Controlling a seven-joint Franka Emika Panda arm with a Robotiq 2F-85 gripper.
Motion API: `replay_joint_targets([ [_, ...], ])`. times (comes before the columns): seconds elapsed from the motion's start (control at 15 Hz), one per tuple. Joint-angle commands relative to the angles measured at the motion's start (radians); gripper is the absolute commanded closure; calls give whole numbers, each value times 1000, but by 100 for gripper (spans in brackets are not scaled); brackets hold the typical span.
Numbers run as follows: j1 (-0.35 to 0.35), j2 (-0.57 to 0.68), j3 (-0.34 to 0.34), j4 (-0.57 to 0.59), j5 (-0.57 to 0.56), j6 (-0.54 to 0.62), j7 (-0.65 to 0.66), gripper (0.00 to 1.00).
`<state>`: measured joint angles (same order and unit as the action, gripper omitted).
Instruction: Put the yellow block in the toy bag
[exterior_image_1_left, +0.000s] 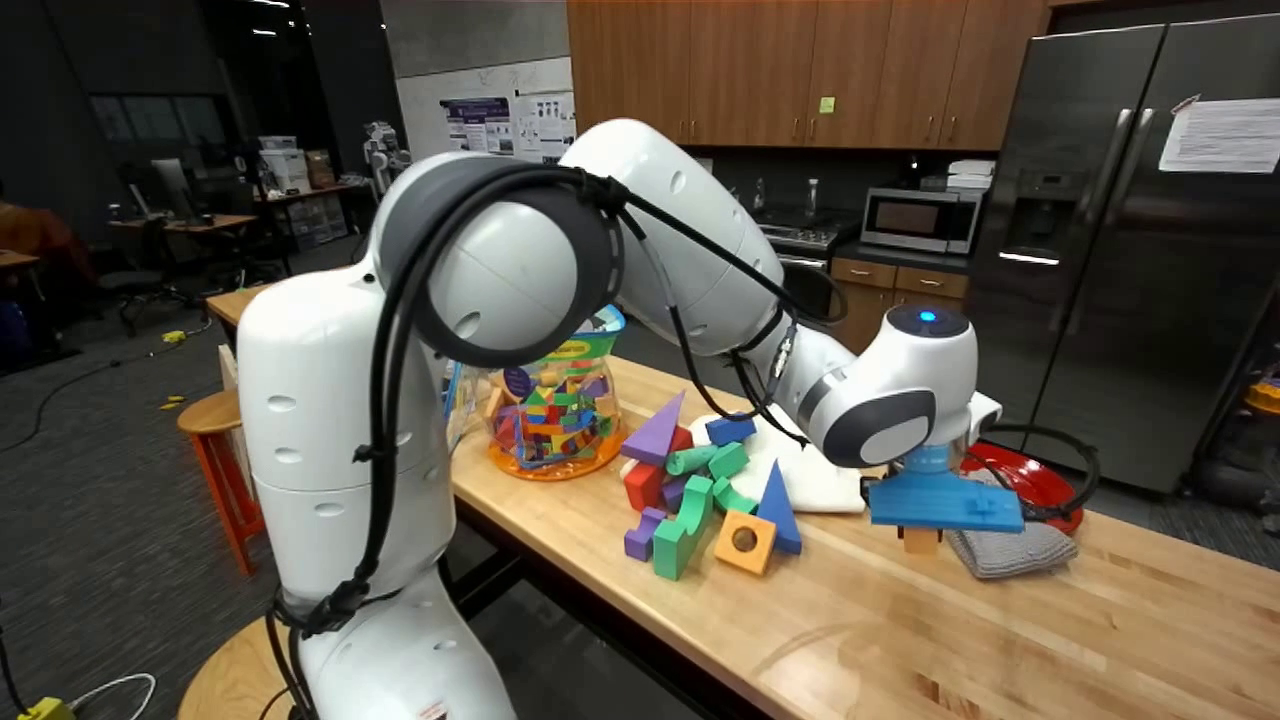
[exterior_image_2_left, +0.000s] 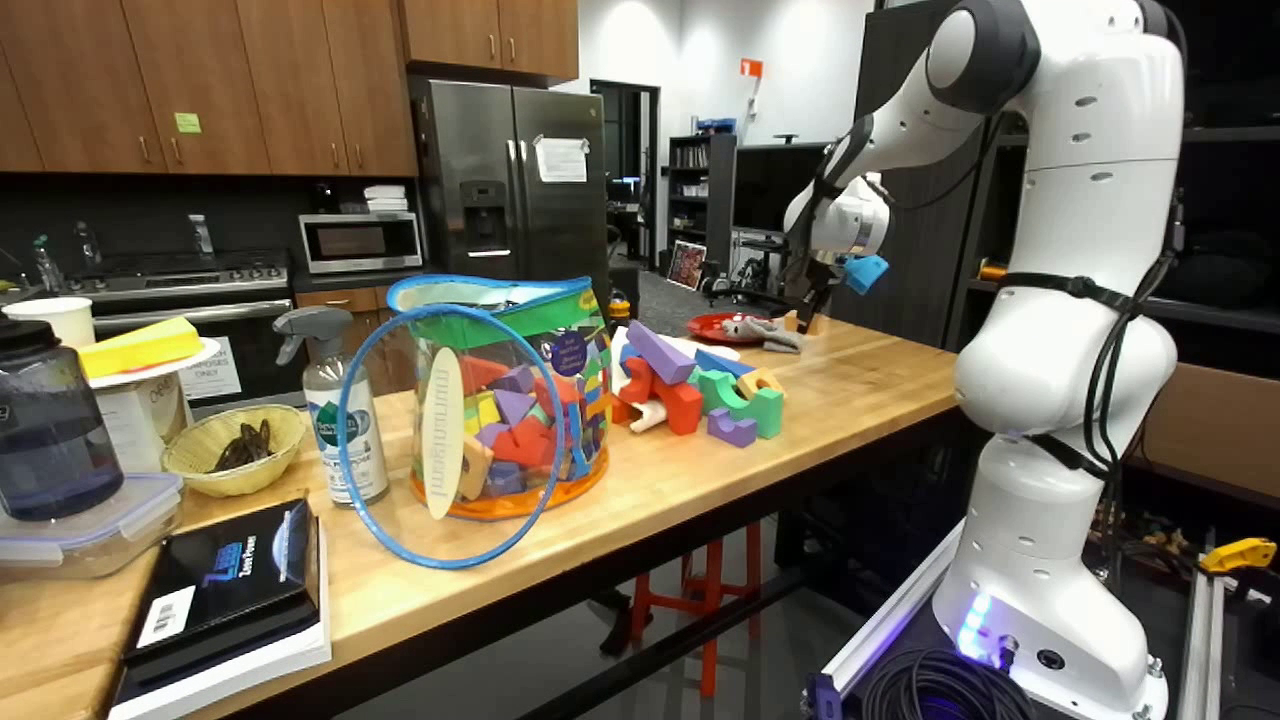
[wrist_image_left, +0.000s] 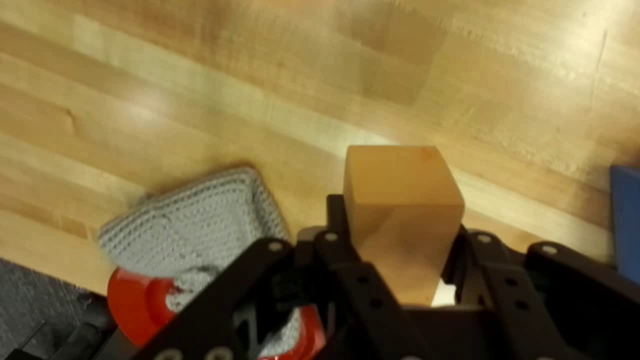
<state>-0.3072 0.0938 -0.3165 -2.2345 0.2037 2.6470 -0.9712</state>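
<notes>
2 black fingers (wrist_image_left: 337, 217) are seen clamped on the yellow block (wrist_image_left: 406, 200), 1 pressed to each side of it. In an exterior view the block is held under a broad blue fitting (exterior_image_1_left: 945, 505); it is lifted clear of the desk (exterior_image_1_left: 1000, 645). There, toward 10 o'clock from the block and well apart from it, the toy bag (exterior_image_1_left: 585, 347) is stood upright, with many multicoloured pieces (exterior_image_1_left: 560, 412) shown through its clear wall. Between bag and block, at 9 o'clock from the block, loose toys (exterior_image_1_left: 693, 503) are heaped on the desk: a purple wedge (exterior_image_1_left: 655, 432), a green arch (exterior_image_1_left: 676, 548), a blue triangle (exterior_image_1_left: 778, 512) and an orange square (exterior_image_1_left: 747, 559) pierced by 1 round hole among them. In the wrist view a grey cloth (wrist_image_left: 192, 227) is laid at 9 o'clock from the block, with part of it draped over the edge of a red bowl (wrist_image_left: 125, 305) at 8 o'clock. In an exterior view a spray bottle (exterior_image_2_left: 345, 430) is stood just beside the bag, at 9 o'clock, and a yellow basket (exterior_image_2_left: 240, 485) is set farther out on that line; at 8 o'clock a black box (exterior_image_2_left: 230, 570) is laid.
</notes>
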Motion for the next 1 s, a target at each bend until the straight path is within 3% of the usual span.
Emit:
replay_joint_targets([
  [0.0,-1,-59,46,52,11,-51,-17,84],
  [0.93,177,-187,167,166,45,-72,-41,84],
])
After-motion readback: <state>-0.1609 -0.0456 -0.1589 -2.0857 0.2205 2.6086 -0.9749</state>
